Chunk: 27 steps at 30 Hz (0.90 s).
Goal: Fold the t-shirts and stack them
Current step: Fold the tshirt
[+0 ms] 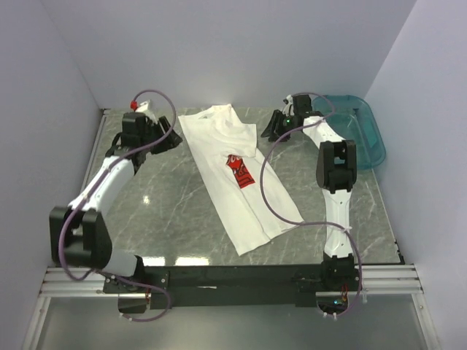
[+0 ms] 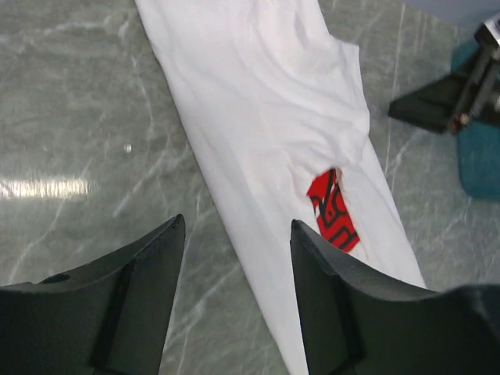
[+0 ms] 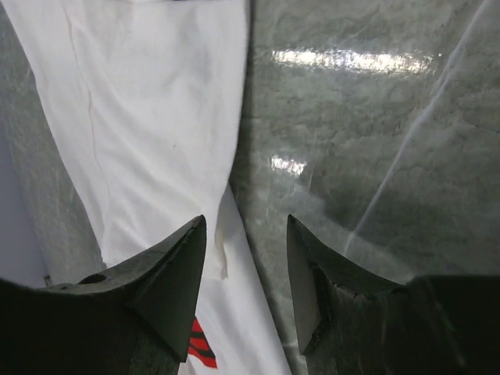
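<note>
Top external view: one white short-sleeved cotton t-shirt with a red chest print (image 1: 237,175), laid as a long narrow strip slanting across the grey marbled tabletop (image 1: 160,211) from far centre to near right, collar end farthest from the arm bases. The left gripper (image 1: 155,119) stood just beside the strip's far left edge and the right gripper (image 1: 276,125) just beside its far right edge. A teal plastic basin (image 1: 376,138) sat at the far right, apart from the shirt. Left wrist view: the left gripper (image 2: 234,226) had its jaws parted and nothing between them. It showed creases bunched around the half-hidden red print (image 2: 332,211), which the overhead view flattened out, and the right gripper (image 2: 437,101) across the cloth. Right wrist view: the right gripper (image 3: 246,223) was likewise released and empty, its gap over the shirt's (image 3: 156,117) long edge. Here too a loose flap of cloth at that edge showed. Likely hazards: a pinch at either edge taking only the top layer, so the strip opens when lifted; uneven pulls skewing the fold; bunched cloth at the print setting into a lump.
</note>
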{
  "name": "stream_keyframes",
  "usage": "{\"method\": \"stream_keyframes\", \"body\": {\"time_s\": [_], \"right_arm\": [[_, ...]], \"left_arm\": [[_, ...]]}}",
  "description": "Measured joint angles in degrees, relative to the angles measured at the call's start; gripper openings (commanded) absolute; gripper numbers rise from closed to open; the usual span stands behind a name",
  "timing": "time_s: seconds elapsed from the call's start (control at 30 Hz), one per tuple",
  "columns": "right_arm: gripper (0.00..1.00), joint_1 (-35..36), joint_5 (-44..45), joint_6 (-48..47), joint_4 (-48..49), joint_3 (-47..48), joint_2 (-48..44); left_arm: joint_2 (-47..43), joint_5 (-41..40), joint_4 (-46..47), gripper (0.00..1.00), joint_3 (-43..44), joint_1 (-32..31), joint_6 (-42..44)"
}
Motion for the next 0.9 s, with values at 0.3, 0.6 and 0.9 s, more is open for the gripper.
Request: {"method": "stream_keyframes", "body": {"time_s": [0.3,0.6,0.9], "right_arm": [[0.51,1.9,-0.3,11.5,1.2,5.2,6.1],[0.45,2.9,-0.9,16.8,3.2,6.3,7.1],[0.21,2.8,-3.1,20.2,5.4,6.6,9.5]], "left_arm": [[-18.0,0.5,-2.7,0.63,-13.7,-0.2,3.1],[-26.7,-2.4,-3.1,0.63,-17.8,-0.2,5.0],[-27.9,-3.8,-3.2,0.63,-20.5,-0.2,5.0]]}}
